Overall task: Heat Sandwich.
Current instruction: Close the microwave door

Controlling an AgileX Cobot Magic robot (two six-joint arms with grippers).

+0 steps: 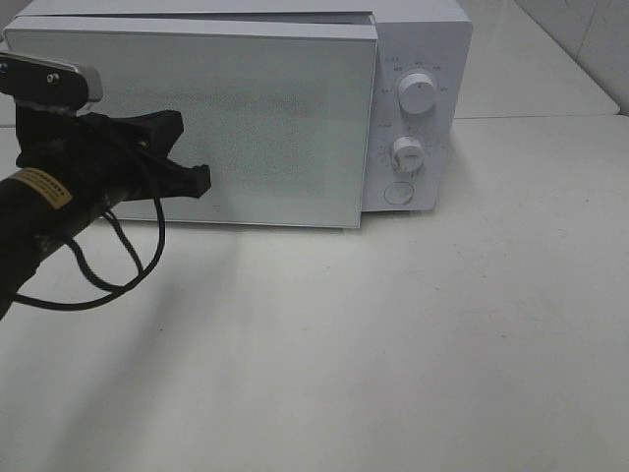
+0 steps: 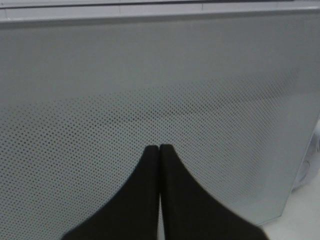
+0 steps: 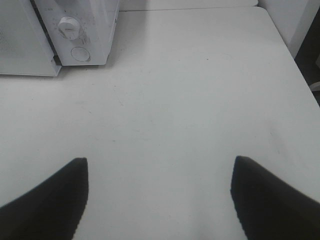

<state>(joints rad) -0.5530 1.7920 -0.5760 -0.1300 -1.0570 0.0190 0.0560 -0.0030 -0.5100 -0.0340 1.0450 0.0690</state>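
The white microwave [image 1: 423,59] stands at the back of the table. Its dotted glass door [image 1: 285,118] is nearly closed, with the right edge a little off the body. My left gripper [image 1: 203,179] is shut with nothing in it, its black tips at the door's lower left face. The left wrist view shows the tips of the left gripper [image 2: 159,148] pressed together right at the door [image 2: 150,75]. My right gripper [image 3: 160,161] hangs open over bare table, to the right of the microwave [image 3: 85,30]. The sandwich is out of view.
Two knobs, an upper one [image 1: 418,96] and a lower one [image 1: 407,153], and a round button [image 1: 397,192] sit on the microwave's right panel. A black cable [image 1: 128,265] loops under the left arm. The white table [image 1: 393,344] spreads in front, and a second table [image 1: 531,59] stands behind at the right.
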